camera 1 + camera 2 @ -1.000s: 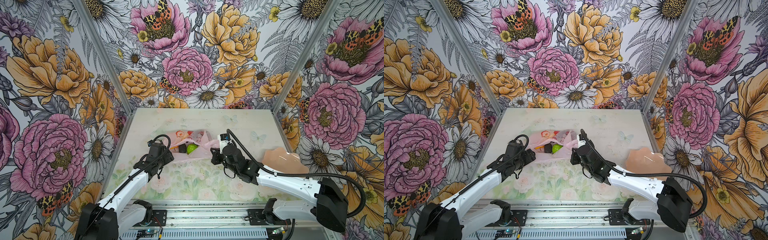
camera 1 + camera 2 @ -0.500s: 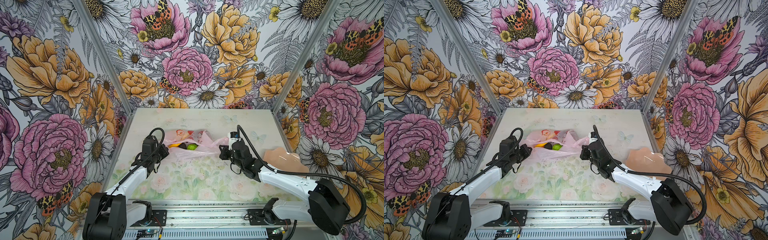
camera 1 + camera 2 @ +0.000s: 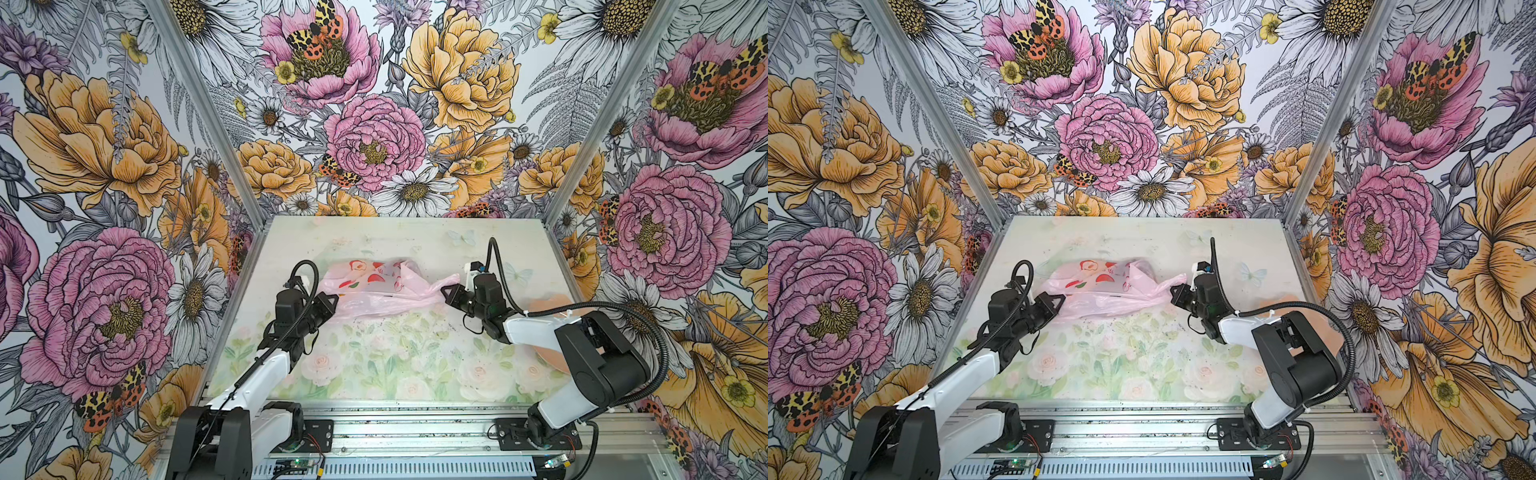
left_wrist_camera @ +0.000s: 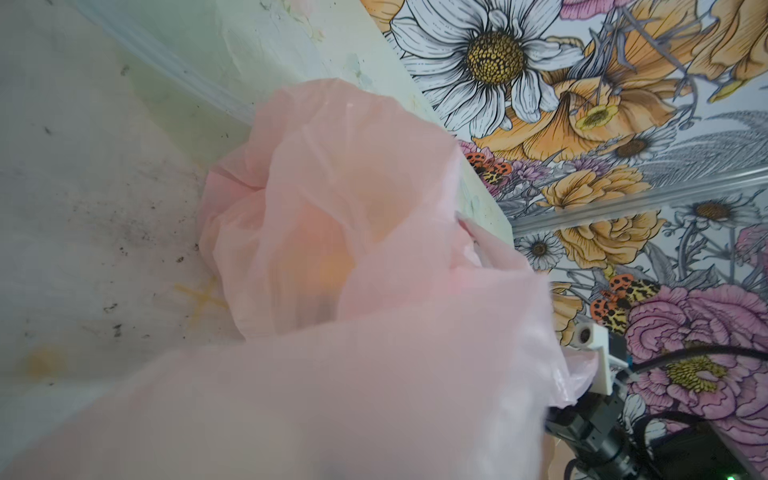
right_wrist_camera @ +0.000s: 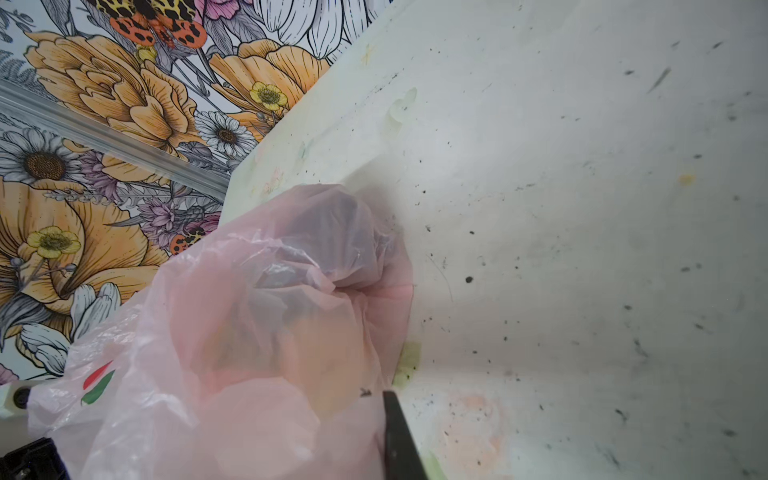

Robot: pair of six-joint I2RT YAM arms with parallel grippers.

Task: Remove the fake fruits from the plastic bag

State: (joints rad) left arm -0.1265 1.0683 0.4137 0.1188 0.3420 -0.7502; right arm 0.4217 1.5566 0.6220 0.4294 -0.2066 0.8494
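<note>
Your left gripper (image 3: pixel 332 298) is pressed together on the left edge of the thin, translucent pink plastic bag (image 3: pixel 374 293), which is broad there. At the bag's right edge, your right gripper (image 3: pixel 448 291) touches the film; I cannot tell whether it pinches. The fake fruits (image 5: pixel 330 228) show as dim dark and orange shapes inside the bag. Toward you from the bag, the floral-printed table (image 3: pixel 374 357) lies broad.

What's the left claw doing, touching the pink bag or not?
Touching. In both top views the left gripper pinches the left end of the plastic bag, stretched taut.
</note>
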